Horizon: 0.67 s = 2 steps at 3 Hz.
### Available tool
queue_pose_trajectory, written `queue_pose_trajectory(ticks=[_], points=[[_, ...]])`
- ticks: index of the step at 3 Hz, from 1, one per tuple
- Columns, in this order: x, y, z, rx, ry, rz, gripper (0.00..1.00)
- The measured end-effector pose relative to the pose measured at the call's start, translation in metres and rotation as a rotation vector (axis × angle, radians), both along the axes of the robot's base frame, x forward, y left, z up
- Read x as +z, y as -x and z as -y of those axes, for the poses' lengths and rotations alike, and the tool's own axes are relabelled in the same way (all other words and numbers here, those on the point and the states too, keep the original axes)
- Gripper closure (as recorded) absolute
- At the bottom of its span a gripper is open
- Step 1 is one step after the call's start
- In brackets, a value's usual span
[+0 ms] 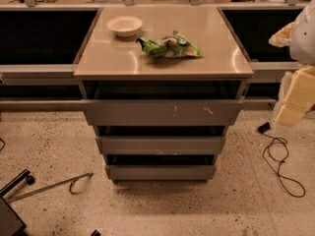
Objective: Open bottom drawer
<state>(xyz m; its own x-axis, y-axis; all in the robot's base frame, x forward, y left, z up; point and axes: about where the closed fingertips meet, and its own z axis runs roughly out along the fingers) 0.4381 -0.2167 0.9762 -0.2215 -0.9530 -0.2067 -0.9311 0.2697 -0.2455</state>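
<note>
A grey metal cabinet with a tan top (162,58) stands in the middle, with three flat, handleless drawer fronts stacked one above another. The bottom drawer (160,172) is the lowest and narrowest front, just above the floor, with a dark gap above it. None of its inside shows. Above it are the middle front (160,145) and the wide top front (162,112) with white scratches. My arm (298,95) is a pale shape at the right edge. My gripper (279,35) is at the upper right, well above and to the right of the bottom drawer, apart from the cabinet.
A white bowl (124,25) and a green snack bag (170,46) lie on the cabinet top. A black cable (278,161) loops on the floor at right. A bent metal rod (54,185) and a black wheeled base (12,215) lie at lower left. Dark counters flank the cabinet.
</note>
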Motion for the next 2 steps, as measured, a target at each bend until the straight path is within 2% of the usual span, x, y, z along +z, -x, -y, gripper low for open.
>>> queue_pose_trajectory(ticks=[1,2], points=[[0.000,0.000,0.000,0.000,0.000,0.000,0.00],[-0.020,-0.008,0.004,0.026,-0.030,0.015,0.00]])
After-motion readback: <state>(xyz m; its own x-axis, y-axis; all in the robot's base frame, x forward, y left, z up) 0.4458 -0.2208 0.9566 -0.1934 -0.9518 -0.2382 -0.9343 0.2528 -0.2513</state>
